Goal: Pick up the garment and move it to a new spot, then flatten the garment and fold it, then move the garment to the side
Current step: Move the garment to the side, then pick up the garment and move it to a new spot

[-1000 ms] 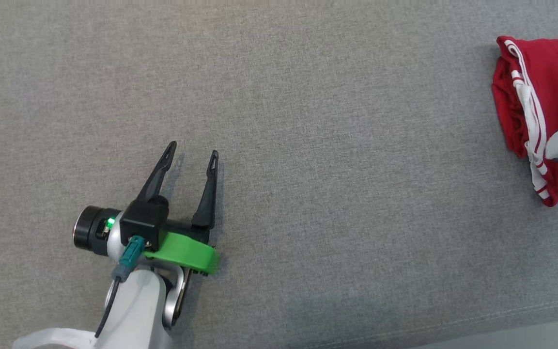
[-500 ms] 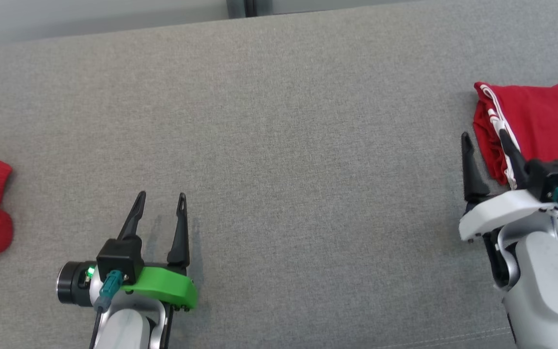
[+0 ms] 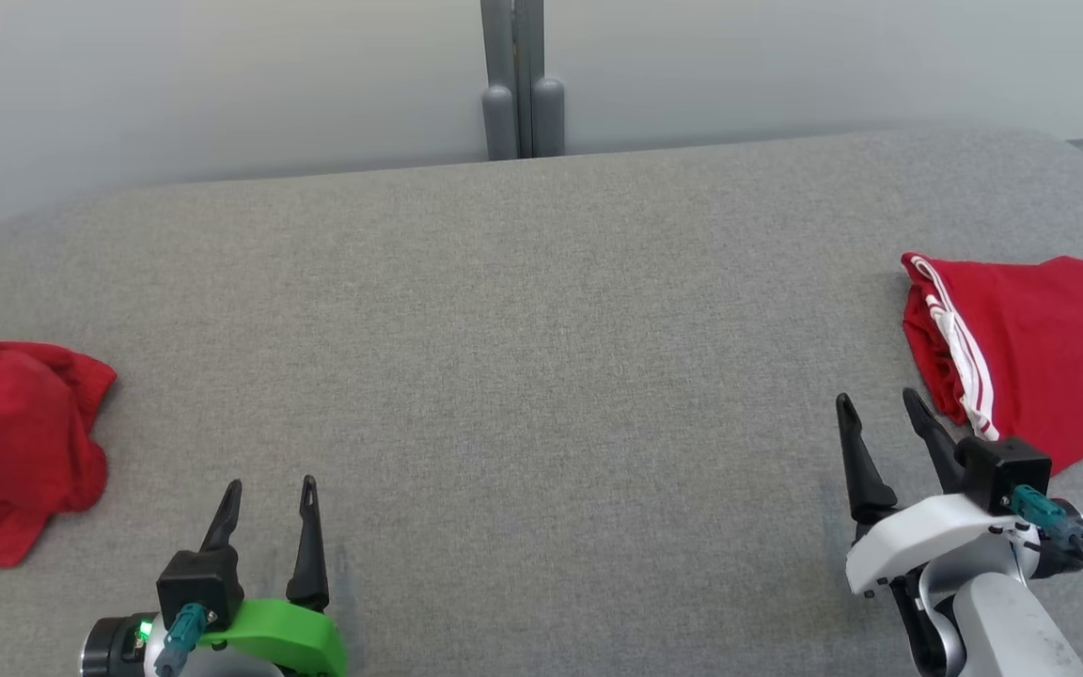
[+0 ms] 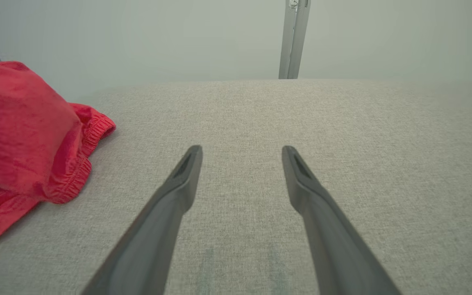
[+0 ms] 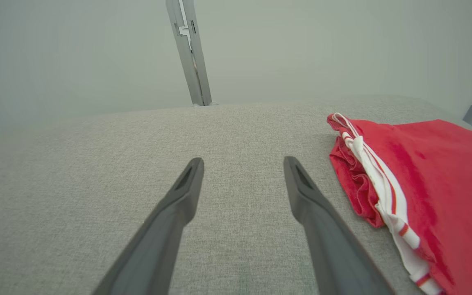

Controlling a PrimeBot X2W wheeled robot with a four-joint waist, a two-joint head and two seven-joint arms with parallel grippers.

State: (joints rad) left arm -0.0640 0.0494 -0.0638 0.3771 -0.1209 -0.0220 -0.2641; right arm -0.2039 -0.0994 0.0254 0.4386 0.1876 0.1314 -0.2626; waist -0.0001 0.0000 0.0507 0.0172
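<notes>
Grey cushion [image 3: 541, 310], broad and flat, pale wall [image 3: 222, 85] behind with a metal post [image 3: 515, 75] at centre.

Left gripper [image 3: 271, 484]: low at the near edge, fingers spread wide, nothing between them. The left wrist view shows bare fabric in the gap. Right gripper [image 3: 876, 400]: same posture, fingers apart and empty, pointing up the cushion.

Folded red garment [image 3: 1040, 357] lies flat at the far right, white side stripes along its left fold, just beside the right gripper's outer finger but not touching it. Its tidy shape and position at the edge suggest it is folded and set aside, so that cycle looks complete.

Crumpled red garment [image 3: 15, 423] sits bunched at the far left, elastic band showing in the left wrist view, well apart from the left gripper.

Judgement: the grippers are still moving, open, with the middle free as working space. The heap at left is the likely next pick.
</notes>
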